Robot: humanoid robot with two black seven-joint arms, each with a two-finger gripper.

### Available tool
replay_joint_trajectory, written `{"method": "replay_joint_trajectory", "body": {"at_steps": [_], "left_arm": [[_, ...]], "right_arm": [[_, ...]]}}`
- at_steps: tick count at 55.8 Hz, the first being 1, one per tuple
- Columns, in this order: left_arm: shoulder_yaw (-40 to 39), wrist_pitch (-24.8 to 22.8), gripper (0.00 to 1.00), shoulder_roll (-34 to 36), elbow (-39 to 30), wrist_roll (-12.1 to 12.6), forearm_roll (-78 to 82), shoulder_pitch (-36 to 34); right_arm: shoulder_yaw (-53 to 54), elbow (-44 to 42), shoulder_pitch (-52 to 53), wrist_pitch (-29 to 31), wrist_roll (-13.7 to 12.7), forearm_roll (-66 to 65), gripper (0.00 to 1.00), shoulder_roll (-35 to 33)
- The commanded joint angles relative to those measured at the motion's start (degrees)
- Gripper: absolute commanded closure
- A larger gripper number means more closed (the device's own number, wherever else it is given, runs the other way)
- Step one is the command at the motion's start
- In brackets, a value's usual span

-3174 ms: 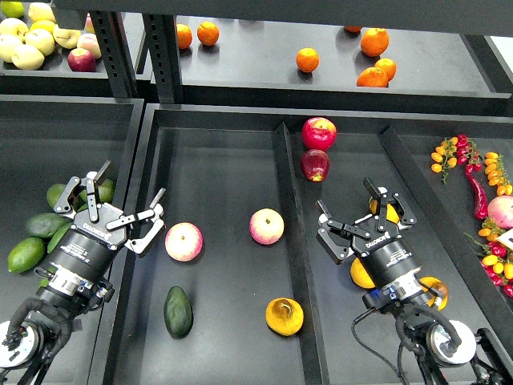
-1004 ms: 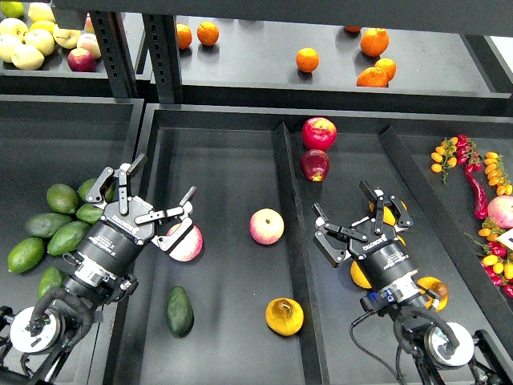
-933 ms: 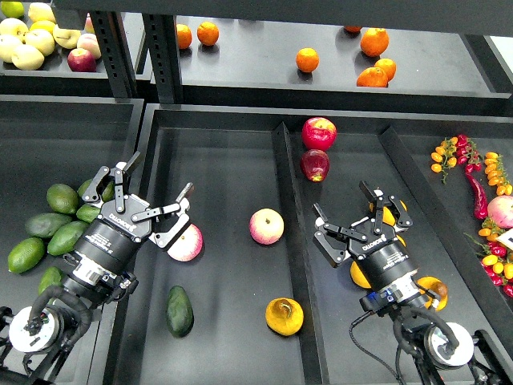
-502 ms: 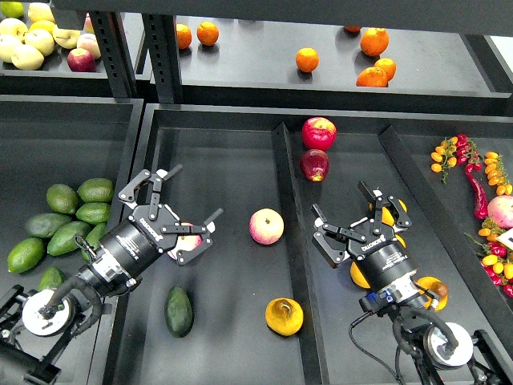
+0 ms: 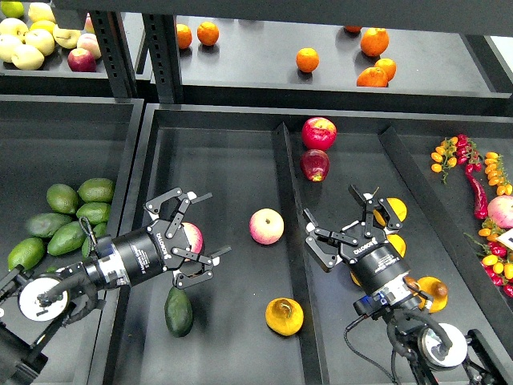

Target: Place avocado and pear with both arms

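Note:
The dark green avocado (image 5: 179,310) lies at the front of the middle tray. The golden pear (image 5: 284,316) lies to its right in the same tray, near the divider. My left gripper (image 5: 198,235) is open, fingers pointing right, around a pink-and-yellow apple (image 5: 191,238) just above the avocado. My right gripper (image 5: 346,225) is open and empty in the right tray, above and right of the pear, over several more golden pears.
A second pink apple (image 5: 266,225) lies mid-tray. Two red apples (image 5: 318,133) sit at the back of the right tray. Lighter green avocados (image 5: 72,212) fill the left tray. Oranges (image 5: 374,76) and pale apples (image 5: 28,40) sit on the back shelf. Chillies and small tomatoes (image 5: 479,184) are far right.

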Motion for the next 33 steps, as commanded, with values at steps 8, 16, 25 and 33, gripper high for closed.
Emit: {"method": "replay_joint_trajectory", "body": {"at_steps": [8,16,25,33], "left_arm": [[20.6,0.0,0.00,7.3,0.2,0.0,7.9,-17.5],[32.3,0.0,0.00,9.1,0.1,0.0,8.3,-27.4],[46.4,0.0,0.00,10.8,0.2,0.0,8.3,-40.5],[56.5,0.0,0.00,10.8,0.2,0.0,8.4,-47.0]], "right_arm": [[2.9,-1.8,4.8,-8.0,-0.1,0.3,0.01,0.0],[3.6,-2.4,8.0,-14.2,-0.1,0.4,0.01,0.0],[3.5,-4.5,11.2,-15.8,-0.1,0.4,0.01,0.0],[3.6,-6.6,12.8,-16.2,-0.1,0.4,0.01,0.0]]}}
